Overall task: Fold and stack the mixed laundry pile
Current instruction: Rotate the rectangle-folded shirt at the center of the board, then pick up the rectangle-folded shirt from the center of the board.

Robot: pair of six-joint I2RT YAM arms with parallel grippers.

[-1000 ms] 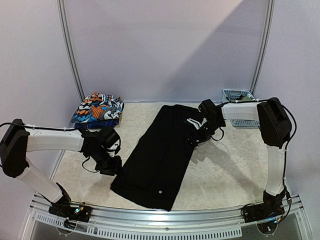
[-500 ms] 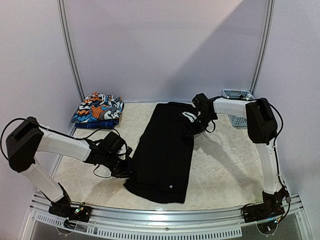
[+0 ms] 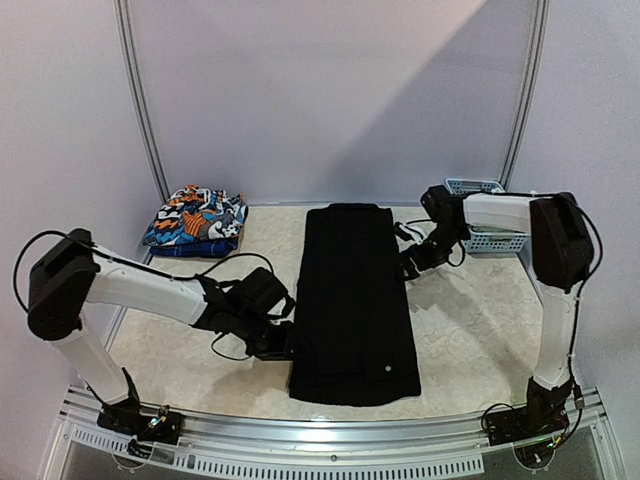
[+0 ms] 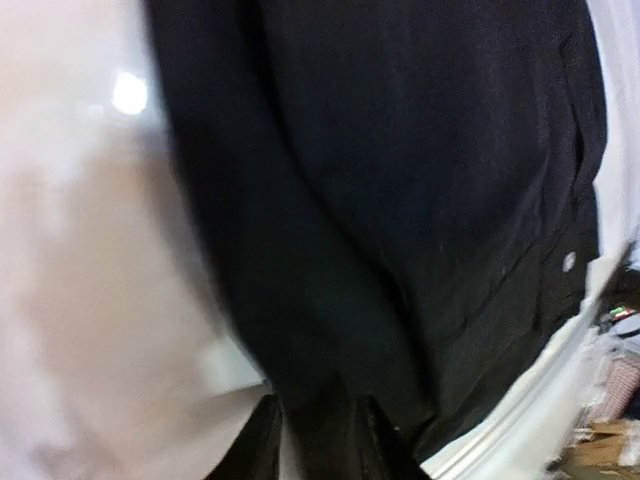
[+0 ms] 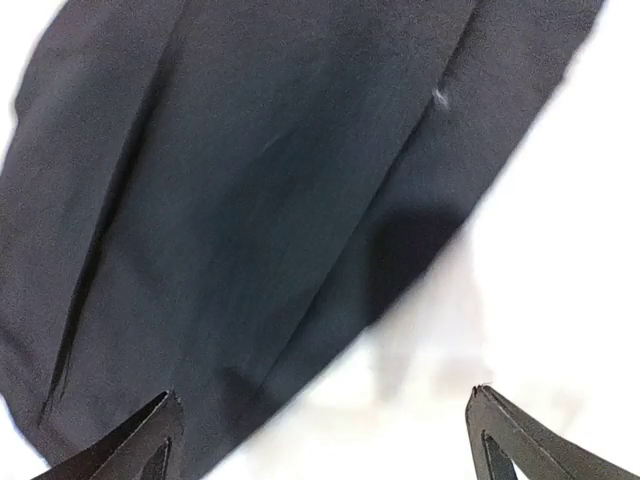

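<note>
One garment fills the middle of the bench (image 3: 470, 330): the long black trousers (image 3: 350, 300), now lying straight, one end at the far edge and the other just short of the near edge. A second ago they slanted, their near end swung toward the left. That end has since been drawn rightward, and the small pale button on it has travelled with it to the near right corner of the cloth.

My left gripper (image 3: 285, 345) has come in from the left side of the bench and now sits against the near left edge of the trousers. In the left wrist view its fingers (image 4: 375, 445) stand narrow with dark cloth running between them, but the blur keeps me from telling whether they pinch it or merely straddle it.

My right gripper (image 3: 410, 265) was over the far end of the trousers a second ago. It has moved off to their right edge, toward the far right corner, and now hangs spread wide with nothing between its fingers (image 5: 160, 430) and part cloth, part bare bench under the gap.

Unmoved at the far left corner lies the folded orange-blue-white print (image 3: 195, 222). The light-blue basket (image 3: 490, 240) keeps its place at the far right corner.
</note>
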